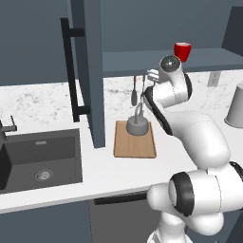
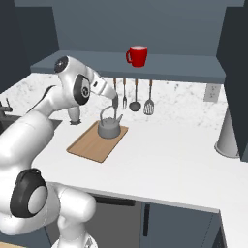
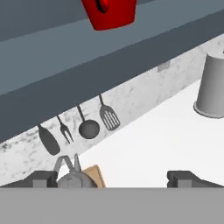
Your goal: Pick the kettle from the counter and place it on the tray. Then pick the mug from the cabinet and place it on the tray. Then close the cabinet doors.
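Kettle (image 2: 109, 127) sits on tray (image 2: 89, 144); end effector (image 2: 115, 102) open, empty. Risk: clipping shelf edge reaching for mug (image 2: 137, 56).

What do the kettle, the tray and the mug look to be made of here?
Kettle: probably metal, with a dull grey even surface and a thin arched loop handle. Tray: apparently wood, light brown and matte, flat like a cutting board; faint grain is visible. Mug: uniform bright red and smooth, perhaps glazed ceramic, though plastic cannot be ruled out in this rendering.
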Controlling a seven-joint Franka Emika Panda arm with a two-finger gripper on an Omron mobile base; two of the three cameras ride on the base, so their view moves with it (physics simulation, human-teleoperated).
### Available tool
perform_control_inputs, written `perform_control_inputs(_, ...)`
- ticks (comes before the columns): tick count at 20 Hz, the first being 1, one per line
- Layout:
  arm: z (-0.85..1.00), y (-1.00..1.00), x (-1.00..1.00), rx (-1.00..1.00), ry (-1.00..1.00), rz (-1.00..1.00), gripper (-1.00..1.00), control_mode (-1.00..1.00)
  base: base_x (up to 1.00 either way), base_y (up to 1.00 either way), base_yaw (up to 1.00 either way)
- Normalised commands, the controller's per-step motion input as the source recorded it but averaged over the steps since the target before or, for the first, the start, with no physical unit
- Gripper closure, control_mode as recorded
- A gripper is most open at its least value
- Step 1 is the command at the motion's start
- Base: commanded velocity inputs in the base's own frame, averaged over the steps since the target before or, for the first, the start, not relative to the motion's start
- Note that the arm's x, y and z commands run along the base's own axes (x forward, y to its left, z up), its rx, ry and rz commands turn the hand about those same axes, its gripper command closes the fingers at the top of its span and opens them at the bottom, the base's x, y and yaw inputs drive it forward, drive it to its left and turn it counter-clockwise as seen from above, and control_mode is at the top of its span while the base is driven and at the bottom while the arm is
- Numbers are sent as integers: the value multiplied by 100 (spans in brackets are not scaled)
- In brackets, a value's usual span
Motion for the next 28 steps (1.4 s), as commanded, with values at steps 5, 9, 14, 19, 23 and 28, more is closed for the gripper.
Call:
perform_control_inputs(5,62,-25,-1,0,5,-9,-100,-100,0,0,0)
perform_control_inputs(9,55,-26,0,0,0,0,-100,-100,0,0,0)
perform_control_inputs(14,37,-33,3,1,0,2,-100,-100,0,0,0)
perform_control_inputs(19,14,-28,33,-3,-3,4,-100,-100,0,0,0)
perform_control_inputs(23,17,-20,40,0,-2,9,-100,-100,0,0,0)
perform_control_inputs(28,4,-7,46,-4,0,6,-100,-100,0,0,0)
